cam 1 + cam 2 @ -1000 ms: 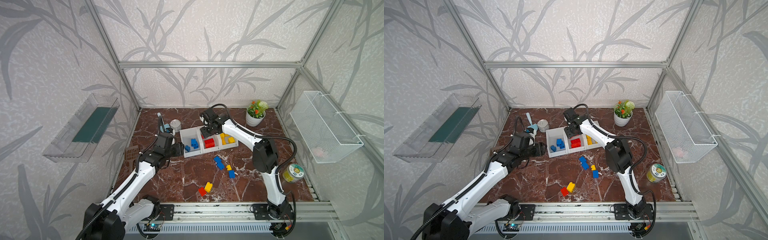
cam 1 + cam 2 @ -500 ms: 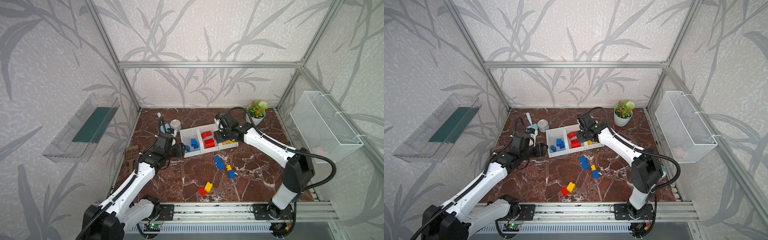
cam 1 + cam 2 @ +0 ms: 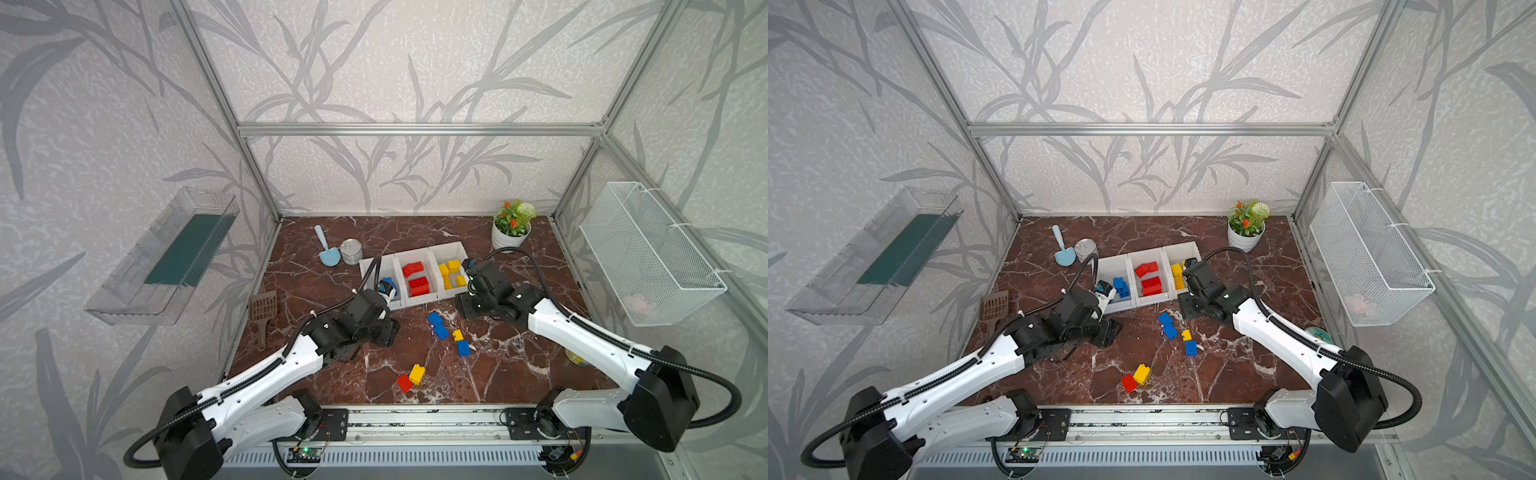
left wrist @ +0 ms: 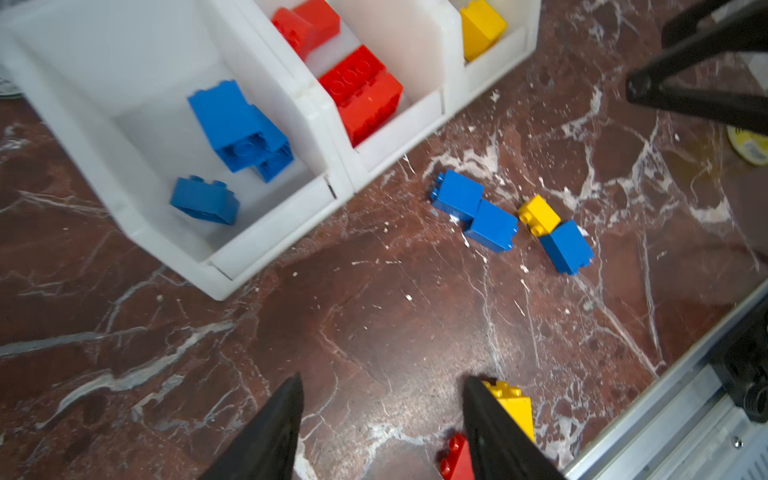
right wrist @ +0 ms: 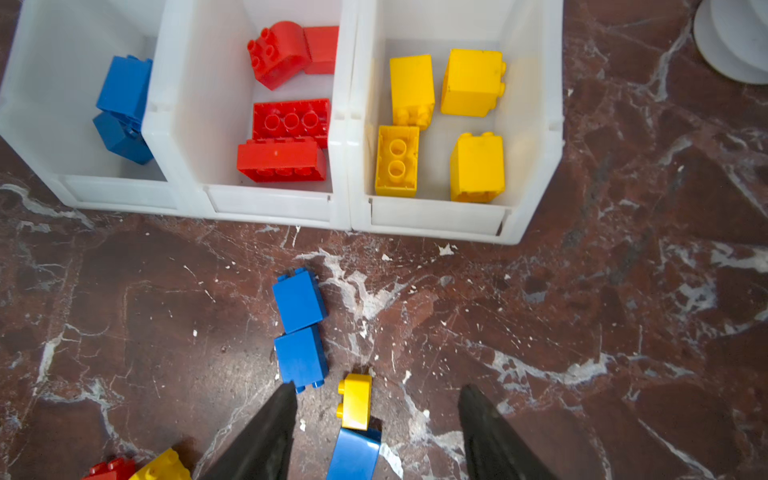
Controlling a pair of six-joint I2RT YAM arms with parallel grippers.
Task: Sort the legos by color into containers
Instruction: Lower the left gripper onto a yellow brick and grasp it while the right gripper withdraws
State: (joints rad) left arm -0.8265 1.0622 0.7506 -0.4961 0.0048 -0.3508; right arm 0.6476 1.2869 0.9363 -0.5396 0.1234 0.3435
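Grey leaf-print walls (image 3: 415, 62) on an alu frame box the cell in. The wire basket (image 3: 648, 253) and clear tray (image 3: 166, 257) hang on opposite side walls, off the table, and look irrelevant to the job. Below is the red-brown marble table (image 3: 519, 374), white-veined, flat & hard, so bricks prob. skid if nudged. Toward the back the white containers (image 5: 270, 201) sit three in a row, each already holding one colour: blue, red, yellow. A potted plant (image 3: 513, 230) & a tin (image 3: 351, 251) stand near them, out of the way. Up front the left gripper (image 4: 382, 382) is spread, nothing in it, over bare marble beside the red/yellow pair (image 3: 409, 378). Mid-table the right gripper (image 5: 378, 388) is also spread & empty. Step looks like betw. drops, lining up the next pick. Six legos (image 3: 436, 322) lie loose, incl. two blues (image 5: 299, 328) touching. The small yellow brick (image 5: 355, 401) sits betw. the right jaws in wrist view, touching a third blue (image 5: 353, 455); height above it can't tell. Next, I'd judge: right comes down, pinches the yellow only w/o dragging that blue, then goes to the yellow bin.
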